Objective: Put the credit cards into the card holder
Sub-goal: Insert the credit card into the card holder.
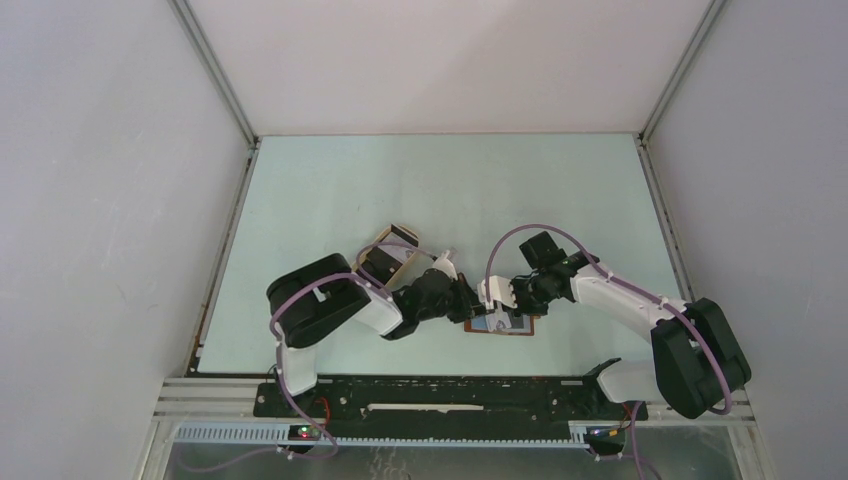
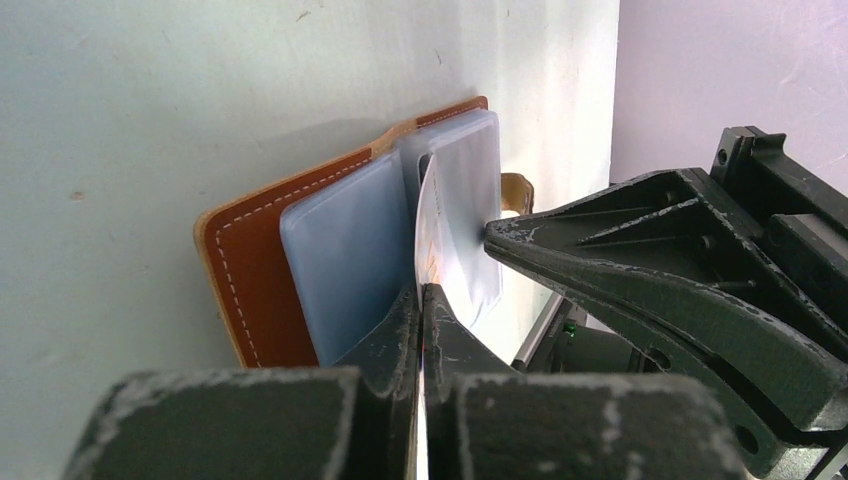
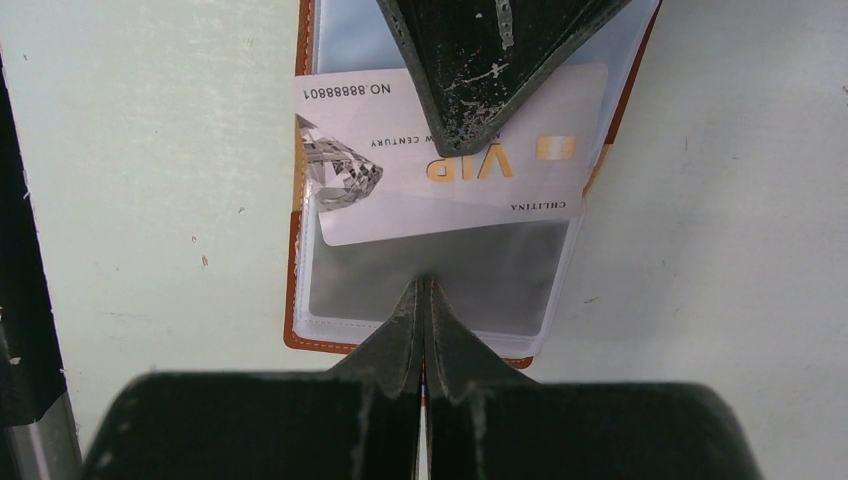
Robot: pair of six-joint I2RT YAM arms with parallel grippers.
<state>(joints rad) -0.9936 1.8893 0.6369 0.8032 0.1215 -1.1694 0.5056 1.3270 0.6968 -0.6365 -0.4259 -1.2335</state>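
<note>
Because what sits pinched in my left claw [image 2: 422, 298] is a thin, light, slick credit card [image 3: 400, 190], I judge it best held firmly by one edge: it bows rather than breaks, and it could squirt free. That claw is clamped shut on the card's near edge, and the card curves away toward 12 o'clock against the card holder [image 2: 255, 270], which lies open and flat on the table [image 3: 150, 150]. My right claw [image 3: 424, 292] is closed on nothing I can see, its tips pressing the clear sleeve [image 3: 450, 265]. From there the card lies crosswise at 12 o'clock, one end overhanging the holder toward 9 o'clock. I cannot tell whether its edge has entered the pocket.
</note>
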